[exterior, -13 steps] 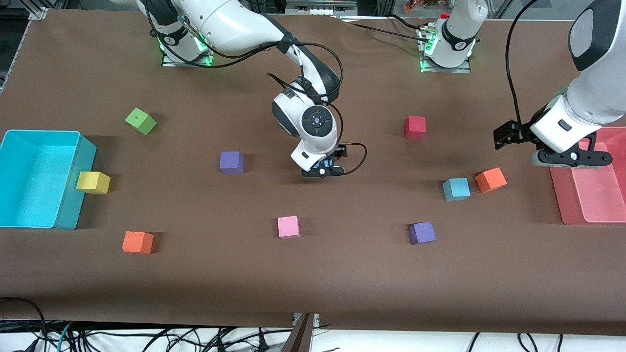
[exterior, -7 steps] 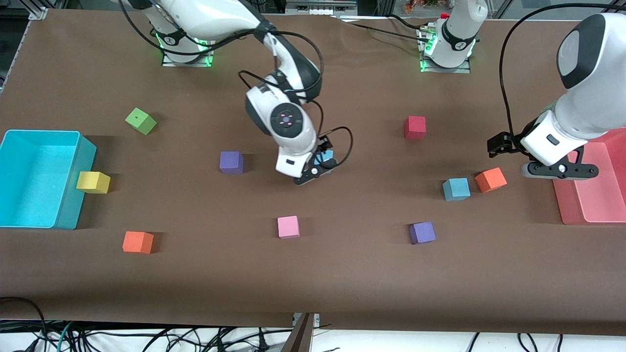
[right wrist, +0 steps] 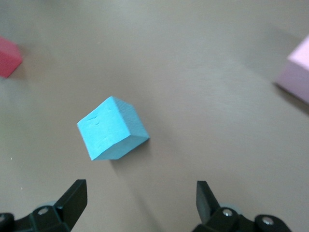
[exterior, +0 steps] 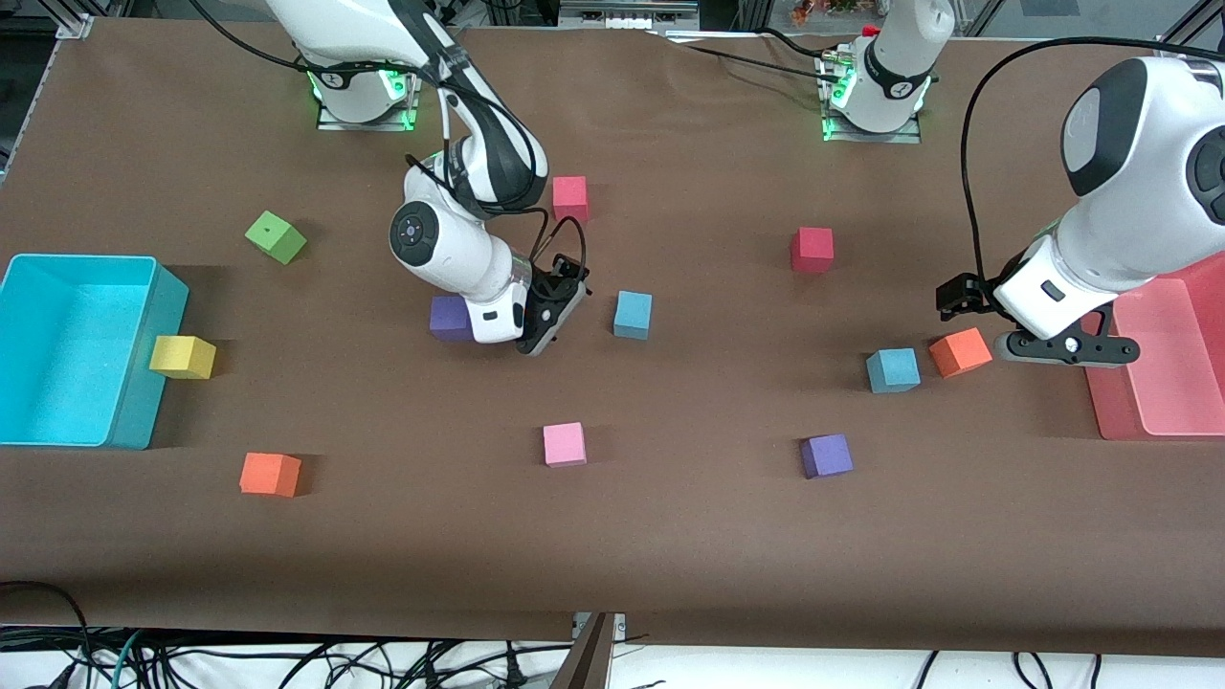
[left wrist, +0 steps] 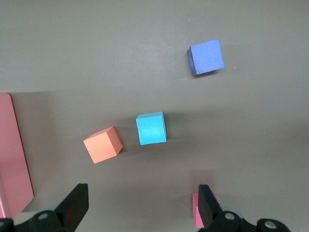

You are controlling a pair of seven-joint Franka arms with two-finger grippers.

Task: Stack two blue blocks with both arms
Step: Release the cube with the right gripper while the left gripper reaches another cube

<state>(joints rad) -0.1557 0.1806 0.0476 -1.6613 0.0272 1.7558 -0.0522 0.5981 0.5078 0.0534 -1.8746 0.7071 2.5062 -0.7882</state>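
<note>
One blue block stands free on the table near the middle. It also shows in the right wrist view. My right gripper is open and empty, between that block and a purple cube; its jaws stand wide apart. The second blue block sits beside an orange cube toward the left arm's end, and shows in the left wrist view. My left gripper is open and empty in the air over the table beside the orange cube; its jaws stand wide apart.
A pink tray lies at the left arm's end and a turquoise bin at the right arm's end. Two red cubes, a pink cube, a second purple cube, and yellow, green and orange cubes lie scattered.
My right gripper has drawn back from the blue block toward the purple cube, uncovering a red cube. My left gripper has moved toward the orange cube.
</note>
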